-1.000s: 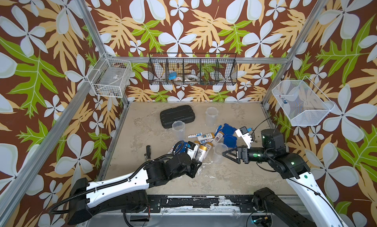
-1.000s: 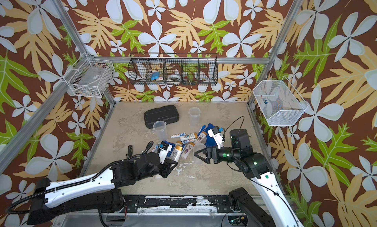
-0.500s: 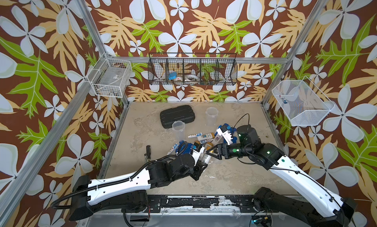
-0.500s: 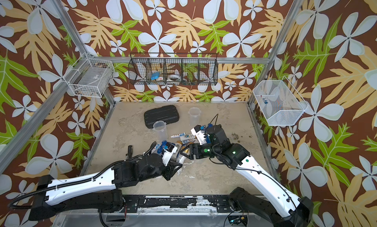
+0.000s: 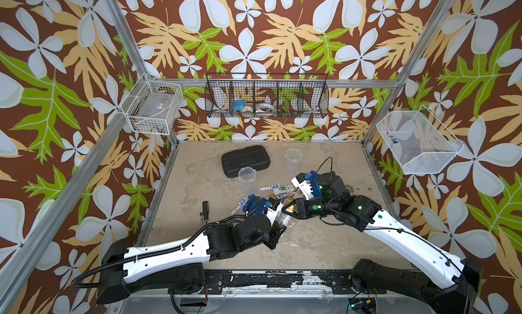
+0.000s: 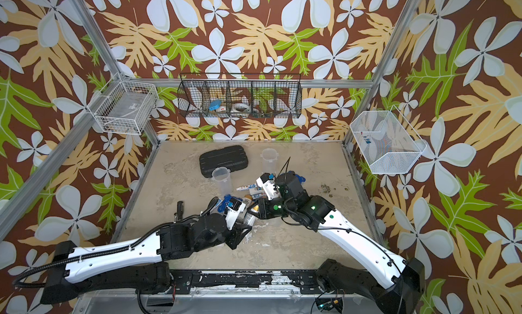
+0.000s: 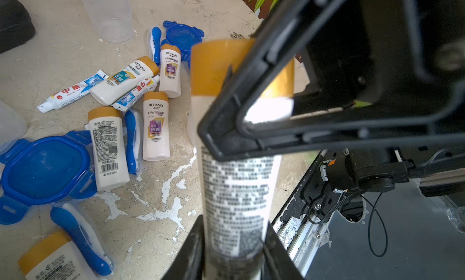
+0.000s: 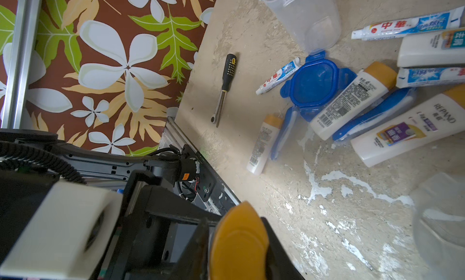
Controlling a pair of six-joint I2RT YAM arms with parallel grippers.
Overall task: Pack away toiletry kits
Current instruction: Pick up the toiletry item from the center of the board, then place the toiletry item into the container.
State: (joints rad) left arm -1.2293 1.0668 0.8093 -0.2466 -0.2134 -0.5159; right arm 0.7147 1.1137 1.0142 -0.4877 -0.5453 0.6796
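Left gripper (image 7: 232, 243) clamped on the base of a white bottle (image 7: 236, 190) and right gripper (image 8: 239, 243) closed around its orange cap (image 8: 239, 228), the bottle held between both arms above the table (image 7: 151, 225), near other bottles (image 7: 108, 150), toothpaste tubes (image 7: 70, 92), toothbrushes (image 7: 132, 140) and blue lids (image 7: 42, 165) lying scattered

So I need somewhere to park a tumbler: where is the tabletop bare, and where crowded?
Bare: the far-left corner, left of the black case; the right strip between the right arm and the side wall; the near middle, from there to the left arm, along the front rail. Crowded: the centre heap of bottles, tubes, toothbrushes and blue lids.
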